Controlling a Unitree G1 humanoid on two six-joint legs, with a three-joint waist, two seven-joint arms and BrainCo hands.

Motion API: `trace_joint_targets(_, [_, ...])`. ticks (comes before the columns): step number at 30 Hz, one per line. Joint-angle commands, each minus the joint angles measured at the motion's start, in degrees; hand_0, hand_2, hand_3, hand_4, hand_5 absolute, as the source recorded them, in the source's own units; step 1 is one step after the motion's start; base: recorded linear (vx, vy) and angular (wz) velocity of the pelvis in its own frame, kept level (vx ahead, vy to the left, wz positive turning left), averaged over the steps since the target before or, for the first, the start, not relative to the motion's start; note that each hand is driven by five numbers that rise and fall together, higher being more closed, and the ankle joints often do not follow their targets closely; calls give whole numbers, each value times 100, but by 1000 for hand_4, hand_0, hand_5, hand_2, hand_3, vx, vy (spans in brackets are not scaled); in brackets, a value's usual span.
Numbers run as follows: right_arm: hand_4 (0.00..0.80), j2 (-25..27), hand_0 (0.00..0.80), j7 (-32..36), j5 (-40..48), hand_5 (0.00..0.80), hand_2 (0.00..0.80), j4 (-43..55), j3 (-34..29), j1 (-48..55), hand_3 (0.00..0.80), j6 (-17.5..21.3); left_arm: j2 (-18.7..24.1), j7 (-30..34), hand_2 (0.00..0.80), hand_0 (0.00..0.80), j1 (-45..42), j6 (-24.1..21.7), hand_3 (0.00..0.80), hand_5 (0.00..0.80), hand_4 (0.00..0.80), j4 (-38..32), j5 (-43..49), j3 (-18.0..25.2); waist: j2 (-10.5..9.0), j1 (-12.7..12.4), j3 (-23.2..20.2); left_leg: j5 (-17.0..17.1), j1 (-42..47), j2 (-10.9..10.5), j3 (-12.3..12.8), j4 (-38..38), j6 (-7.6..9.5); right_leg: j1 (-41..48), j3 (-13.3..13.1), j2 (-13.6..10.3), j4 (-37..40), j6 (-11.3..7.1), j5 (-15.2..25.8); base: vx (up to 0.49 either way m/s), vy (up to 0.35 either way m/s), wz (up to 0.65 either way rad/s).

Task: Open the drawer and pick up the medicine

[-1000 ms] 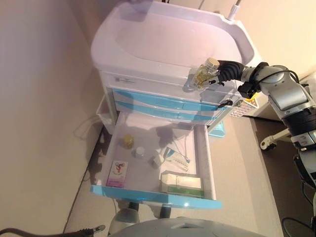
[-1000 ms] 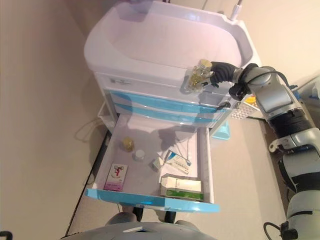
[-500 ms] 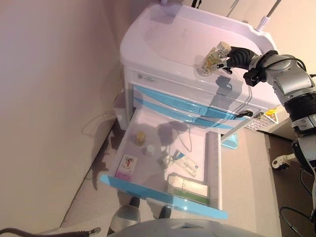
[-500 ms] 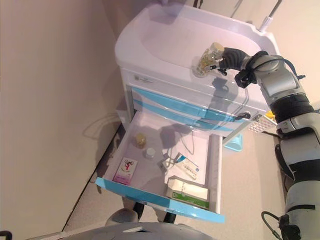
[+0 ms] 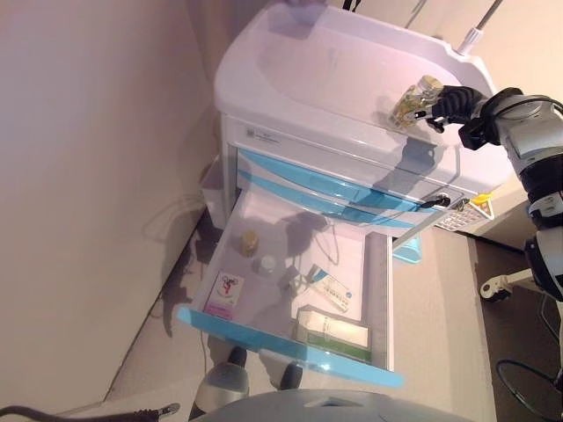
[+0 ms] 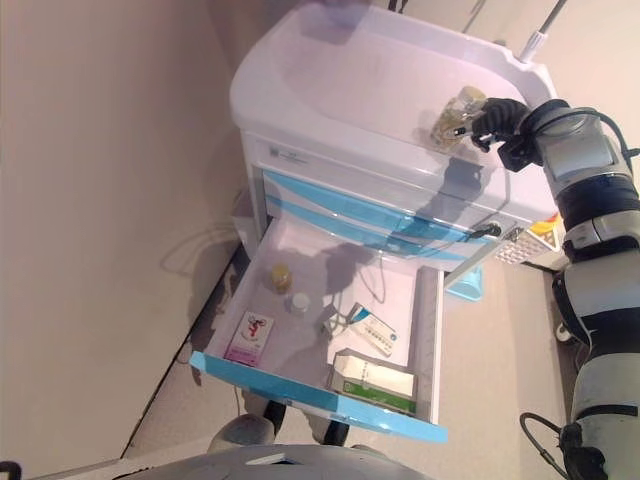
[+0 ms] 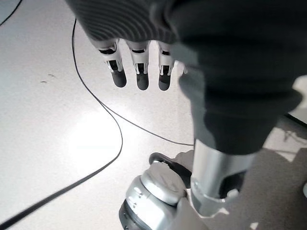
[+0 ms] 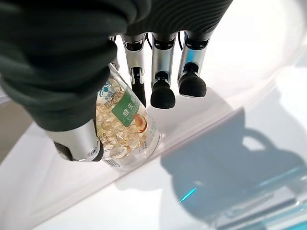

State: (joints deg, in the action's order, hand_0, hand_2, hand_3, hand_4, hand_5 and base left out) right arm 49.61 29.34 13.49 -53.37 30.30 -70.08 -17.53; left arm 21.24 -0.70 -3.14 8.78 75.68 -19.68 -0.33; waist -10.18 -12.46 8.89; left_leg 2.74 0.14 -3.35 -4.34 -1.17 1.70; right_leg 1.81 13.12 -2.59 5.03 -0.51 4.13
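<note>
While the lowest drawer (image 5: 290,308) of the white and blue cart (image 5: 325,97) stands pulled out, the right hand (image 6: 497,117) holds a clear medicine bottle (image 5: 413,99) of yellow capsules over the right part of the cart's top, its thumb and fingers (image 8: 161,72) clamped round the bottle, which tilts with its cap toward the hand. Inside the drawer lie a pink box (image 5: 224,294), a small amber bottle (image 5: 250,243), a small white bottle (image 5: 266,265), a blue and white packet (image 5: 330,287) and a green and white carton (image 5: 332,333). Over the floor (image 7: 62,139) hangs the left hand (image 7: 139,67), empty, its fingers straight and slightly apart.
</note>
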Motion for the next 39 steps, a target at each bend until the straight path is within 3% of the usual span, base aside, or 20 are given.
trace_joint_targets(1, [800,493,800,-299,-71,800,800,-282,552,-845,800,182,247,-29,0,0,-42,103,0,0,0,348,-30,-170,67,-181,-106,-244,56,-16,-163,-118,13,41,104,-210,-857,-211,-446,-10,-37,15])
trace_joint_targets(15, [800,838,800,-346,-73,800,800,-1015,725,-1297,800,29,306,27,0,0,-106,24,0,0,0,326,-46,-198,77,-297,55,-228,-51,-18,-305,-71,-8,24,183,-189,-847,-158,-487,2,-24,8])
trace_joint_targets(39, [800,782,800,-7,-842,800,800,-1084,1228,-1341,800,445,392,94,0,0,65,15,0,0,0,109,-202,-419,106,-341,378,-168,-307,-27,-410,-7,-24,-164,149,-151,-857,-119,-483,-8,-1,1])
